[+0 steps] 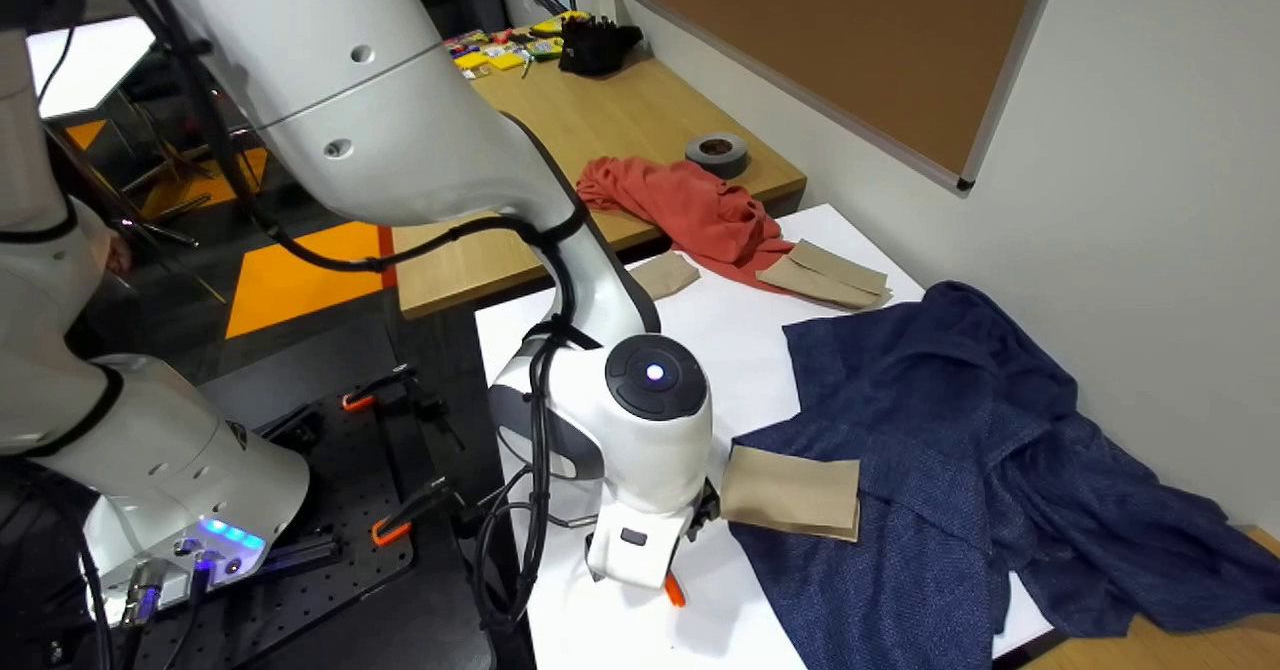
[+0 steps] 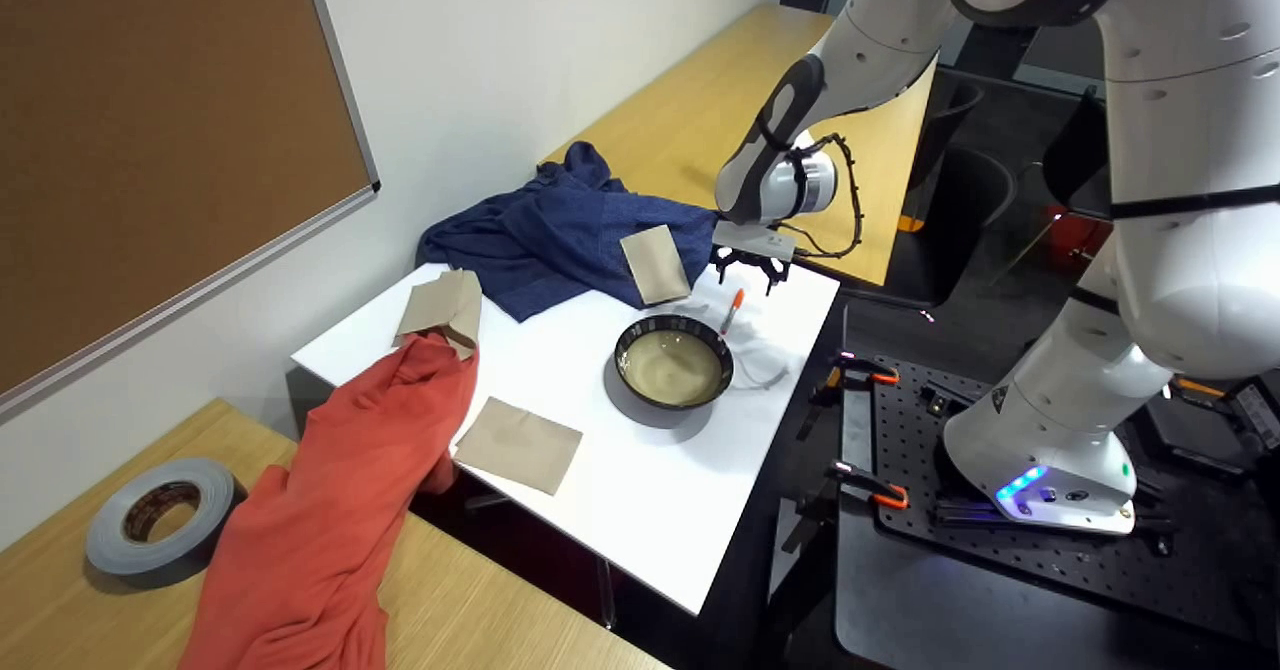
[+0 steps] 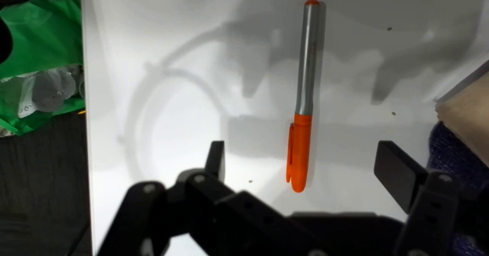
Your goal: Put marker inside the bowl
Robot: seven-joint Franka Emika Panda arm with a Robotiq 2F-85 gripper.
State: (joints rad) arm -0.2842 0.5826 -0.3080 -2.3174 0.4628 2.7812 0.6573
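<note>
The marker (image 3: 304, 99) lies flat on the white table; it has a silver barrel and an orange clipped cap. It shows next to the bowl in an exterior view (image 2: 732, 311), and only its orange end shows in an exterior view (image 1: 675, 590). The bowl (image 2: 675, 365) has a black rim and a cream inside, with nothing in it. It is hidden behind the arm in an exterior view and out of the wrist view. My gripper (image 3: 300, 162) is open and empty above the marker; its fingers (image 2: 745, 283) stand wide apart, either side of the orange cap.
A dark blue cloth (image 2: 570, 235) with a brown paper piece (image 2: 656, 265) lies beside the gripper. A red cloth (image 2: 330, 490), more brown paper (image 2: 520, 445) and a tape roll (image 2: 160, 520) are farther off. A green bag (image 3: 42, 38) is beyond the table's edge.
</note>
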